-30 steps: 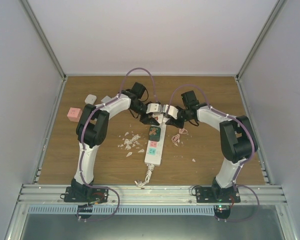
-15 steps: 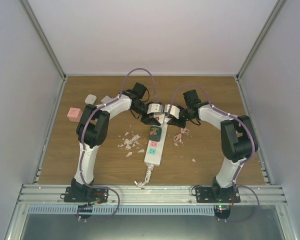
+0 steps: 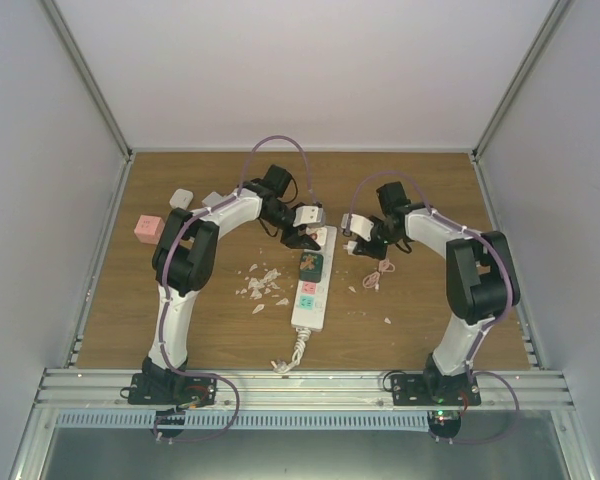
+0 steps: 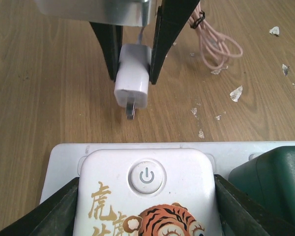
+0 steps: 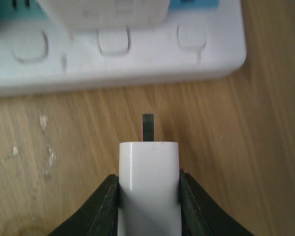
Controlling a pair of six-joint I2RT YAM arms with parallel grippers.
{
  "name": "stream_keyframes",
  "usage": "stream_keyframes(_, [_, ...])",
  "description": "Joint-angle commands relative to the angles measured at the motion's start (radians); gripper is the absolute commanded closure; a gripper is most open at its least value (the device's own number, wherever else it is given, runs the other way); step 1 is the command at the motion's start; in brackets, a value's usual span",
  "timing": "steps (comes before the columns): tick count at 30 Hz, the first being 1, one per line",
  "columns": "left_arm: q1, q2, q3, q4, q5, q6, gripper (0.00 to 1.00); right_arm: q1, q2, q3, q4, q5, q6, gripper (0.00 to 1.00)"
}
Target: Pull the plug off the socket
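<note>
Right pincer (image 5: 148,196) clamped on small white plastic plug (image 5: 148,167), prong clear, just right of long white pastel-faced power strip (image 3: 310,295). Left pincer (image 4: 146,201) clasps white tiger-print block (image 4: 113,172) on strip's far end. Risk: thin pink cable (image 3: 380,272) snags, twisting plug in grip.

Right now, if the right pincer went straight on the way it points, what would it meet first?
Probably the white side edge of the socket, prong of the held plug leading; height unclear.

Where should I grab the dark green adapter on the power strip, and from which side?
Probably its two side walls that face across the power strip, coming straight down from above. The dark green adapter stands proud of the strip, the white tiger adapter crowds its far end, and those side walls look clear, so jaws closing across the strip's width should fit.
</note>
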Motion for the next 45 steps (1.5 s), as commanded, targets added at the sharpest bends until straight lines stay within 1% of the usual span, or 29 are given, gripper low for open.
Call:
stream_keyframes(1, [0.026, -0.001, -0.017, -0.017, -0.092, 0.011, 0.79, -0.017, -0.022, -0.012, -0.048, 0.049, -0.013, 0.96])
stream_keyframes(3, [0.026, -0.003, -0.017, -0.013, -0.093, 0.005, 0.76, -0.026, -0.038, -0.002, -0.056, 0.016, -0.01, 0.96])
stream_keyframes(6, [0.026, -0.015, -0.014, -0.002, -0.097, -0.013, 0.63, -0.036, -0.07, 0.016, -0.061, -0.032, 0.005, 0.95])
stream_keyframes(9, [0.027, -0.04, -0.015, 0.016, -0.102, -0.035, 0.4, -0.047, -0.098, 0.033, -0.071, -0.077, 0.021, 0.95])
stream_keyframes(10, [0.028, -0.051, -0.016, 0.021, -0.1, -0.04, 0.33, -0.051, -0.105, 0.04, -0.076, -0.093, 0.027, 0.95])
stream_keyframes(12, [0.034, -0.075, -0.019, 0.043, -0.097, -0.059, 0.23, -0.058, -0.117, 0.053, -0.086, -0.124, 0.041, 0.94])
stream_keyframes(17, [0.057, -0.14, -0.033, 0.102, -0.079, -0.102, 0.02, -0.072, -0.135, 0.089, -0.101, -0.209, 0.084, 0.92])
stream_keyframes(23, [0.081, -0.238, -0.072, 0.132, -0.108, -0.088, 0.01, -0.084, -0.144, 0.159, -0.136, -0.36, 0.158, 0.91])
stream_keyframes(28, [0.075, -0.42, -0.222, 0.192, -0.133, 0.038, 0.01, -0.085, -0.116, 0.227, -0.21, -0.537, 0.21, 0.91])
stream_keyframes(31, [0.064, -0.505, -0.275, 0.215, -0.164, 0.11, 0.01, -0.083, -0.073, 0.284, -0.286, -0.646, 0.217, 0.91])
stream_keyframes(34, [0.036, -0.564, -0.305, 0.211, -0.199, 0.19, 0.01, -0.082, -0.02, 0.336, -0.363, -0.734, 0.224, 0.91])
stream_keyframes(38, [-0.037, -0.634, -0.376, 0.249, -0.302, 0.278, 0.01, -0.06, 0.03, 0.388, -0.441, -0.803, 0.222, 0.91])
stream_keyframes(41, [-0.088, -0.675, -0.42, 0.286, -0.36, 0.318, 0.03, -0.039, 0.045, 0.39, -0.463, -0.841, 0.23, 0.91])
stream_keyframes(45, [-0.133, -0.677, -0.399, 0.256, -0.394, 0.324, 0.08, -0.004, 0.058, 0.378, -0.468, -0.857, 0.236, 0.91])
